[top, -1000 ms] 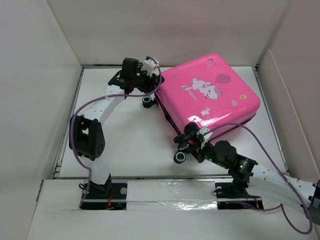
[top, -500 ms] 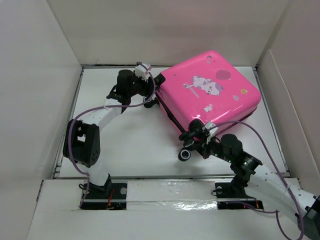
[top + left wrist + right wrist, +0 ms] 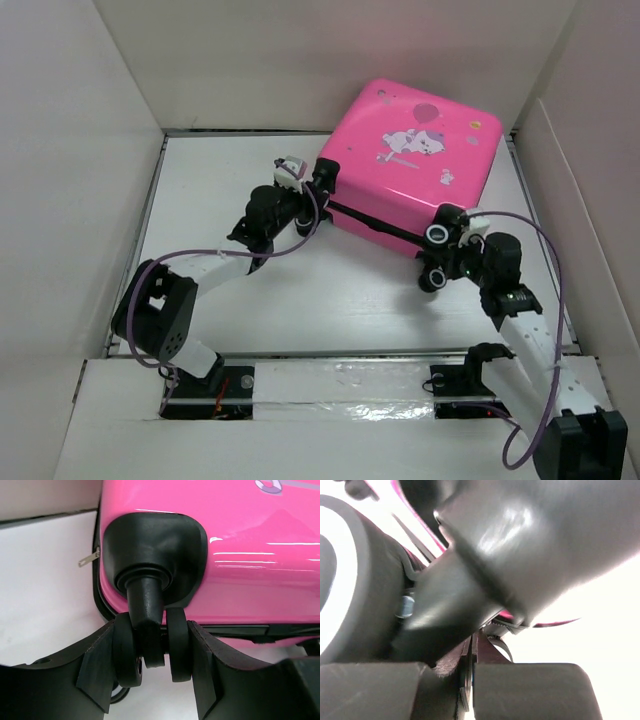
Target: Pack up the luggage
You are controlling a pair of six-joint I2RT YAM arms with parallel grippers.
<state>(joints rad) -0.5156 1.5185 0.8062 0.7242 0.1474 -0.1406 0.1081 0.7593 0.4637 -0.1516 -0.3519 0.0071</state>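
The hot-pink luggage [image 3: 410, 150] stands closed at the back right, tilted up, its wheeled edge facing the front. My left gripper [image 3: 314, 196] is shut on the black twin wheel [image 3: 155, 650] at its left corner; both fingers [image 3: 100, 670] press the wheel's sides, with the pink shell [image 3: 240, 525] above. My right gripper [image 3: 448, 256] is at the right wheeled corner, between two wheels [image 3: 437, 235]. In the blurred right wrist view its fingers [image 3: 525, 690] are pressed together on a thin dark flap of the luggage, beside a wheel [image 3: 350, 580].
White walls enclose the table: back wall [image 3: 330, 60], left wall [image 3: 70, 200], right cardboard flap [image 3: 575, 210]. The luggage nearly touches the back wall. A metal zipper pull [image 3: 89, 558] sticks out at the luggage's left edge. Purple cables [image 3: 540, 250] loop off both arms.
The luggage has swung round and moved toward the back right, tilting up, with its wheeled edge now at the front. Both grippers moved with it, the right one rightwards and farther back.
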